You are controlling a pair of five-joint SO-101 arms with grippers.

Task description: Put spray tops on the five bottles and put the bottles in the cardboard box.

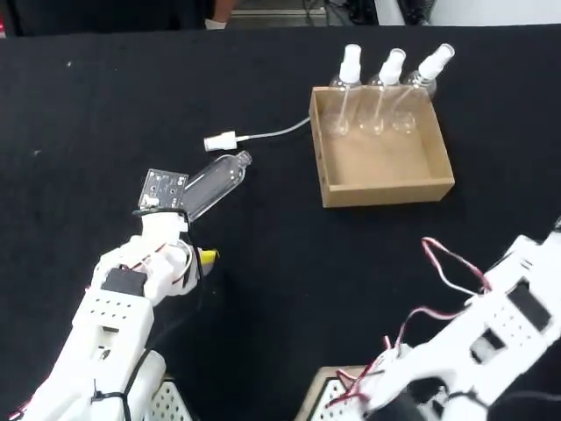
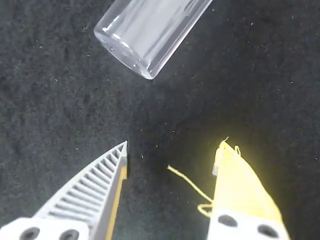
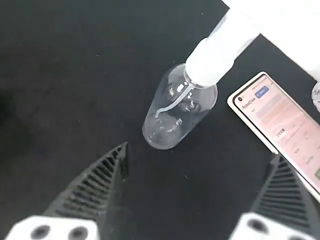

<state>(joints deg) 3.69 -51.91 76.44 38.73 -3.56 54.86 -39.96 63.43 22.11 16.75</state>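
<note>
Since the uncapped bottle [image 1: 215,182] is thin clear plastic, I'd guess it's light, slick and a bit squishy, so grab it across the round body, not the narrow neck. It's lying on its side on the matte black table [image 1: 88,105], near the brown cardboard box [image 1: 386,189], with the loose white spray top [image 1: 221,140] and its skinny tube just beyond. Left gripper [image 2: 172,150] is spread wide and empty, right at the bottle's flat base. Right gripper [image 3: 200,154] is splayed wide too, above a capped bottle [image 3: 177,110] beside a phone [image 3: 280,120].
</note>
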